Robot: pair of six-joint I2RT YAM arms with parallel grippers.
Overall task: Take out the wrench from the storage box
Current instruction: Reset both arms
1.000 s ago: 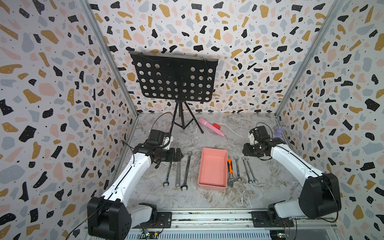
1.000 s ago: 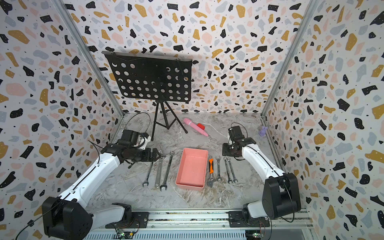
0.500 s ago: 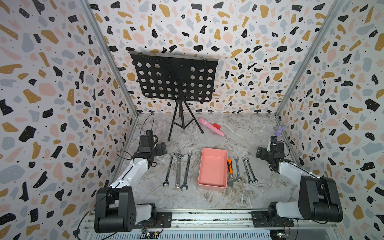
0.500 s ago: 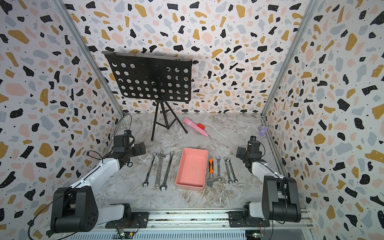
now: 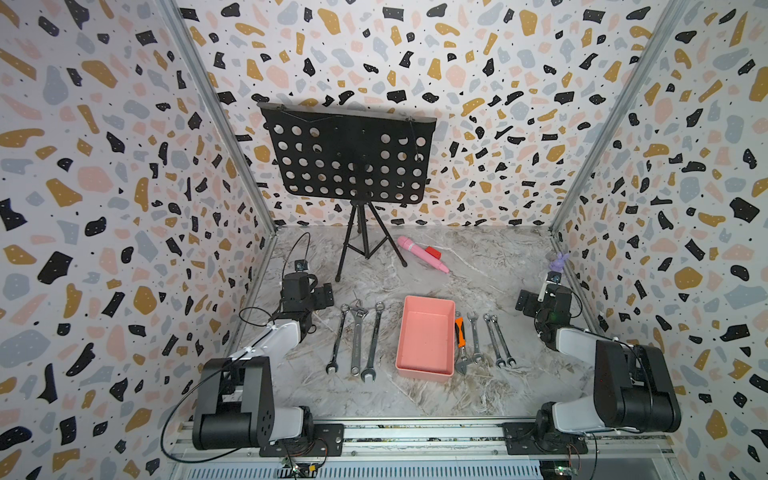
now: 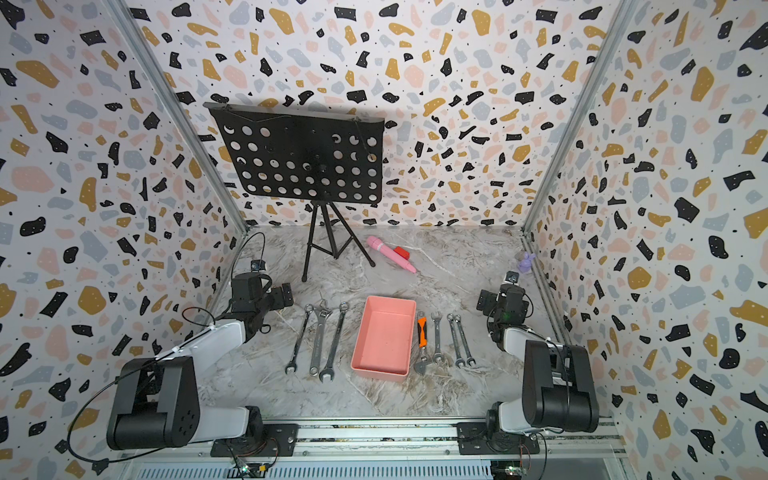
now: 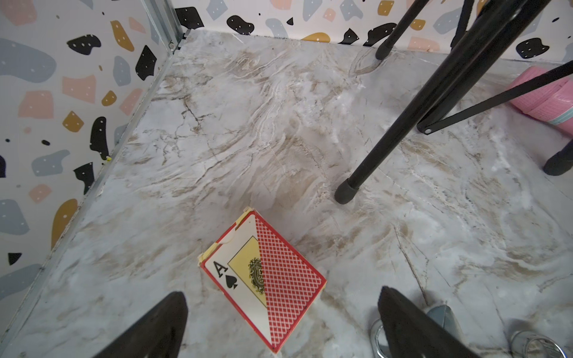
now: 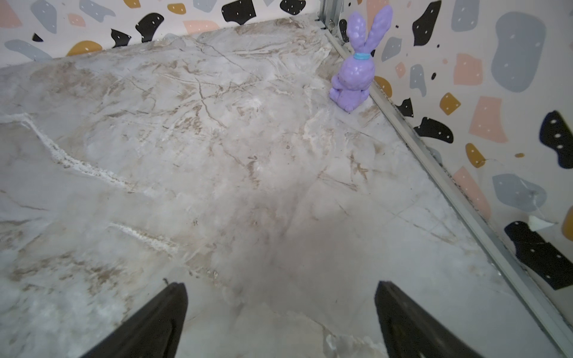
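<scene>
The salmon-pink storage box [image 5: 424,332] [image 6: 384,336] lies mid-table, and its inside shows only its bare bottom. Three steel wrenches [image 5: 357,340] lie side by side to its left. To its right lie an orange-handled adjustable wrench [image 5: 459,340] and three plain ones [image 5: 492,340]. My left gripper [image 5: 322,296] [image 7: 282,293] hovers low by the left wall, open, with nothing held; a wrench ring end [image 7: 379,338] shows by one finger. My right gripper [image 5: 524,301] [image 8: 280,284] is open over bare floor near the right wall.
A red playing-card box [image 7: 263,279] lies on the floor between the left fingers. A black music stand [image 5: 349,158] on a tripod stands at the back, beside a pink pen-like thing [image 5: 422,253] and a red block [image 5: 433,251]. A purple rabbit [image 8: 353,77] sits in the back right corner.
Both arms have drawn back from the wrench rows to the side walls and folded low. The right gripper has opened wider. Box and wrenches have not moved.
</scene>
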